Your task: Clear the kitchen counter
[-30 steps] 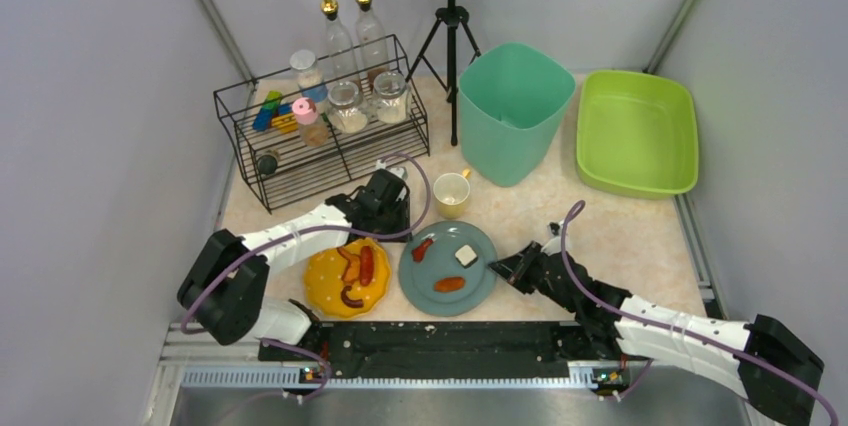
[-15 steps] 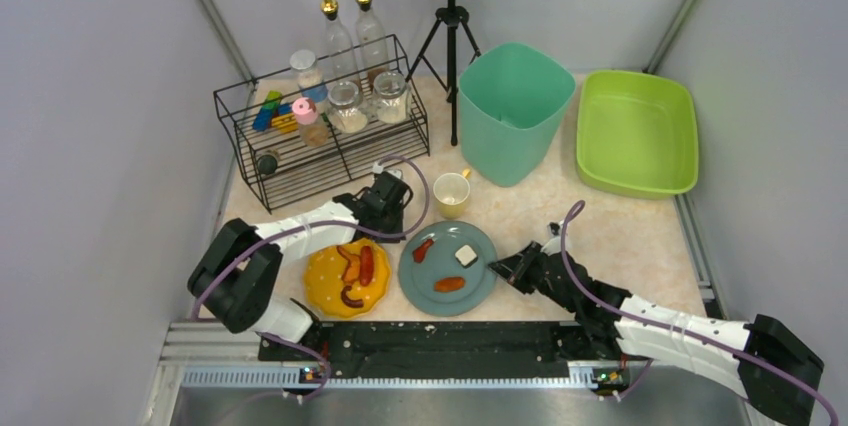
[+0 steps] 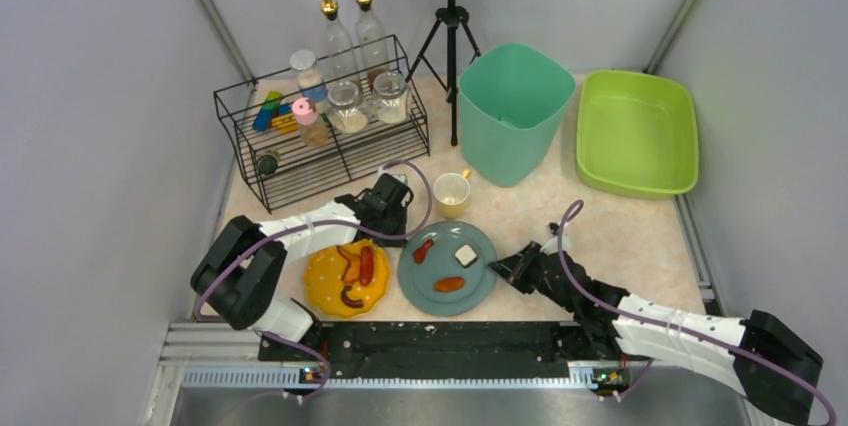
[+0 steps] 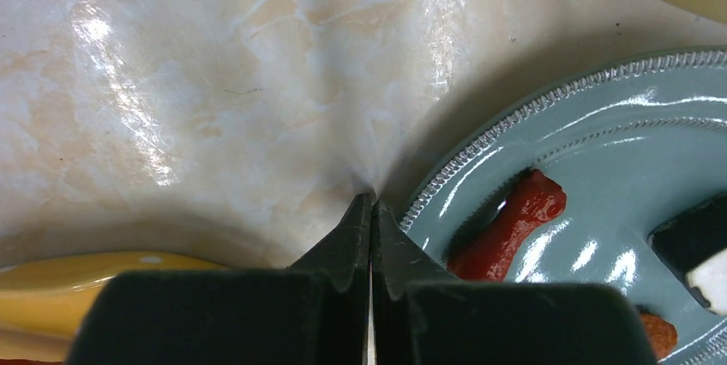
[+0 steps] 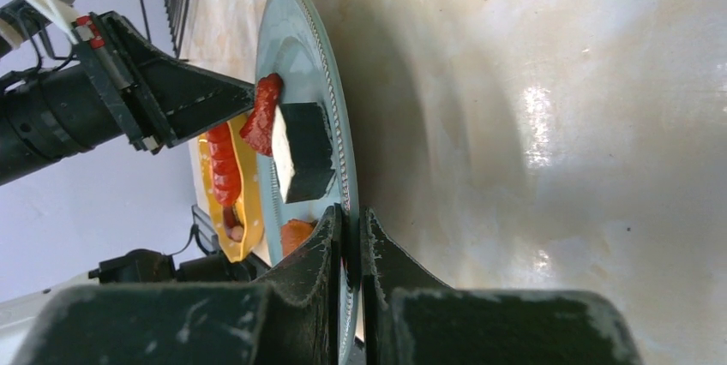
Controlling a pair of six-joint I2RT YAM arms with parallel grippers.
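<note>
Top view: the kitchen counter point(image 3: 620, 226), a beige marbled tabletop, is listed with a black wire rack point(image 3: 320, 136), a teal plastic bin point(image 3: 510, 111), a lime-green tub point(image 3: 635, 131), a yellow cup point(image 3: 451, 193), a yellow dotted plate point(image 3: 325, 281) and a grey-blue round glazed plate point(image 3: 440, 266) carrying food scraps. The left gripper point(image 3: 397, 231) is placed at that plate's far-left rim, the right gripper point(image 3: 497, 268) at its right rim. Left wrist view: the left gripper point(image 4: 370, 211) is recorded with fingers pressed together on nothing, the tips just beside the ridged rim and a red sausage piece point(image 4: 514, 219). Right wrist view: the right gripper point(image 5: 351, 228) is recorded pinched onto the plate's thin edge, a dark cube point(image 5: 300, 151) lying close inboard. Hazards, as judged: the left pinch appears to have missed, so a lift would be carried by one edge only; the plate could tilt or slip, and scraps could be spilled onto the counter.
</note>
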